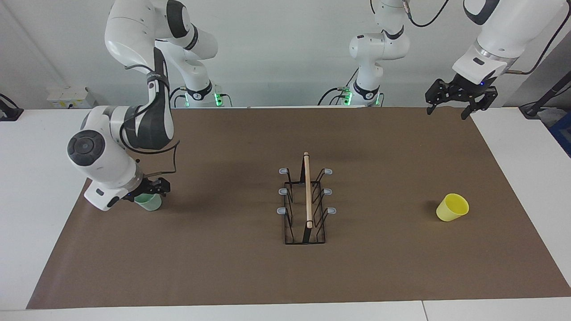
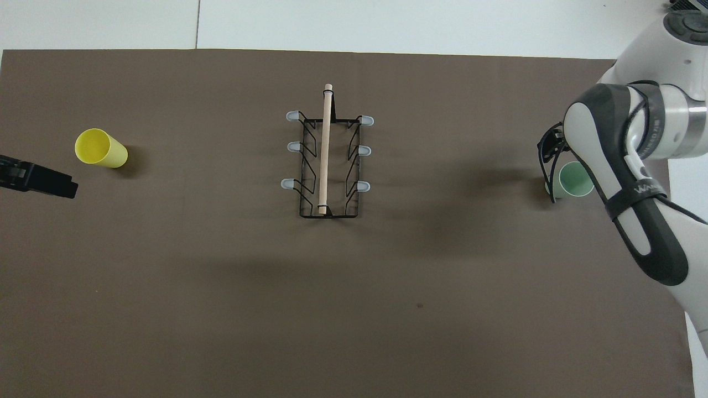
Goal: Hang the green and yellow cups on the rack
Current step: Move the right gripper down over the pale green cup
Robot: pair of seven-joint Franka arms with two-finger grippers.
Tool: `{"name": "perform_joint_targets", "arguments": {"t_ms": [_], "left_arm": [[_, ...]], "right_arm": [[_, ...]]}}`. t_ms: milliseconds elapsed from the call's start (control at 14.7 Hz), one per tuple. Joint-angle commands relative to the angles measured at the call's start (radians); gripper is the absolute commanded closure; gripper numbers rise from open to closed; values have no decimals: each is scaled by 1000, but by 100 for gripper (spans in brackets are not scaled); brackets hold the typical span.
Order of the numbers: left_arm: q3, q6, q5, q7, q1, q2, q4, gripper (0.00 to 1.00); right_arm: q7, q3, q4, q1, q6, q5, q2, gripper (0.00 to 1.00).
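The right end effector [image 1: 149, 192] is at the green cup [image 1: 149, 203] near the table [image 1: 223, 267] edge, grip unclear; it looks light, stiff and slick, best pinched across its rim

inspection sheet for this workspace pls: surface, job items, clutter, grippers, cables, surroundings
Surface: brown mat over a white table, flat.
Rack: upright mid-mat, all six prongs bare.
Green cup: on the mat at the right arm's end, upright, mouth up.
Yellow cup: on the mat at the left arm's end, upright, mouth up, untouched.
Clutter: nothing seen.
Right gripper: down at the green cup's rim; whether it grips cannot be told.
Left gripper: open, raised over the mat's corner, waiting.
Cables: black leads at the arm bases, off the mat.
Surroundings: white wall; white box at the table's edge.
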State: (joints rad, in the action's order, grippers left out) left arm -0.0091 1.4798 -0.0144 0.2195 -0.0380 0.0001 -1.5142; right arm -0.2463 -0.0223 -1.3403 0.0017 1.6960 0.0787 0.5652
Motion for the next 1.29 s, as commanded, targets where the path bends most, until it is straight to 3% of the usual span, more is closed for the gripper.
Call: {"name": "perform_joint_targets", "arguments": {"t_ms": [0, 136, 408, 680, 1224], "left_arm": [[3, -1, 13, 14, -5, -29, -34, 0], [3, -1, 13, 12, -5, -29, -34, 0], [4, -1, 13, 14, -5, -29, -34, 0], [4, -1, 13, 12, -5, -29, -34, 0], [1, -47, 13, 12, 4, -43, -44, 0]], "right_arm": [[-105, 27, 132, 26, -44, 93, 130, 0], [-226, 30, 116, 78, -45, 244, 140, 0], [-466, 36, -47, 138, -36, 488, 95, 0], [-501, 87, -259, 164, 19, 731, 27, 0], [-513, 101, -416, 208, 37, 1024, 38, 0]]}}
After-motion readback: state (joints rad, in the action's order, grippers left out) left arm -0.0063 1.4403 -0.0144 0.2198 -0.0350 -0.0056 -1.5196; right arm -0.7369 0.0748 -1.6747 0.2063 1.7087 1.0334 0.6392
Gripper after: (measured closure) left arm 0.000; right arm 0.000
